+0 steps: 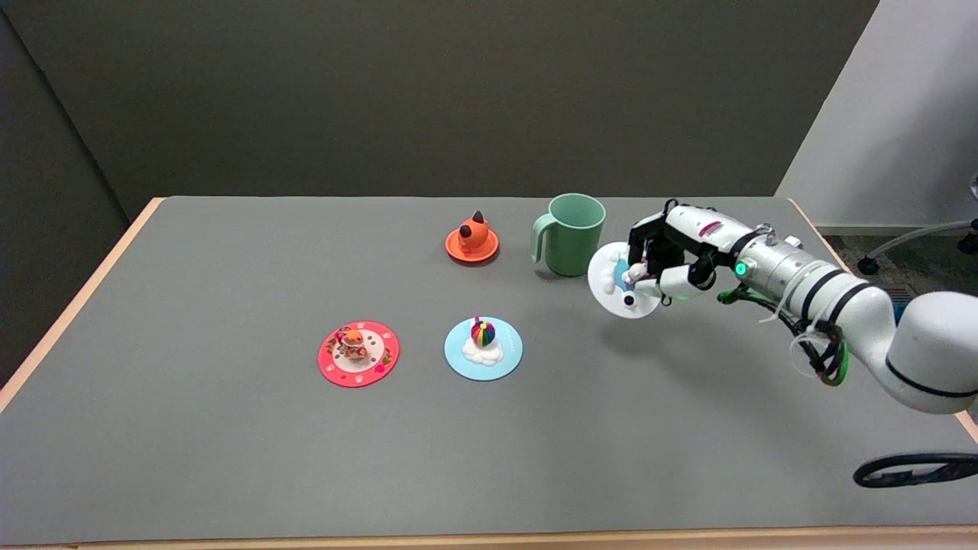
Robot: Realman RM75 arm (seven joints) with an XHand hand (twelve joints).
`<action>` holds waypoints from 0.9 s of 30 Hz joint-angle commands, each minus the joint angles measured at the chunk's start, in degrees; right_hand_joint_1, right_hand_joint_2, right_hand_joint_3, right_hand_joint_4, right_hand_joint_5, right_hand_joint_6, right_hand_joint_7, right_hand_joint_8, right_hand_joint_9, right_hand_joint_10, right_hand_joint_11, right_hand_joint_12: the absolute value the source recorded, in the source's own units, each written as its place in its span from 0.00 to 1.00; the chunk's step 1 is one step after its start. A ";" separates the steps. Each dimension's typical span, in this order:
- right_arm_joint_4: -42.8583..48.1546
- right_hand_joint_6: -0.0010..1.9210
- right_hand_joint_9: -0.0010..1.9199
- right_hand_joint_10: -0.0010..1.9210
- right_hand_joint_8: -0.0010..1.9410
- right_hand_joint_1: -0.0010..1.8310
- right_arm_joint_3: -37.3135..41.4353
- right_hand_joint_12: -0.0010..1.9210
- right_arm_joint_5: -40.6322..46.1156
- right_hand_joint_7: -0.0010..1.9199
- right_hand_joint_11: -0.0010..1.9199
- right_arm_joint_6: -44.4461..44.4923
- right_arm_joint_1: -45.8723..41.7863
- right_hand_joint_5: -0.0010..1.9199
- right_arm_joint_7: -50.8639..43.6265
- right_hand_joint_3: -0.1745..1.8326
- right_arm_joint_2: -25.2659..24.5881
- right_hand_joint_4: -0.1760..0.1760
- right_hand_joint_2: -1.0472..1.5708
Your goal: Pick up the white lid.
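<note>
Fingers (649, 263) of right hand (663, 263) pinch knob of white lid (611, 284). Lid tilted, clear of table (229, 458), just beside green mug (569, 233). Step: lift looks done. Next: keep grip firm, avoid mug.

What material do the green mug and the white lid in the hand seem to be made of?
The green mug looks like matte plastic: an even pale green with no shine. The white lid, which the right hand holds tilted above the table, looks like soft silicone or plastic with moulded figures on top; the picture leaves this open.
</note>
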 commanded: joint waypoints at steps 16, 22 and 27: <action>-0.08 0.62 0.51 0.49 0.50 0.75 7.64 0.64 17.03 0.54 0.41 -2.61 0.54 0.46 -3.74 0.15 6.64 0.24 0.80; 0.00 0.62 0.52 0.48 0.49 0.75 9.19 0.67 22.23 0.54 0.41 -2.49 0.54 0.47 -3.66 0.16 6.67 0.25 0.79; 0.00 0.61 0.52 0.48 0.49 0.75 9.38 0.67 22.47 0.55 0.41 -2.22 0.54 0.47 -3.87 0.16 7.50 0.25 0.79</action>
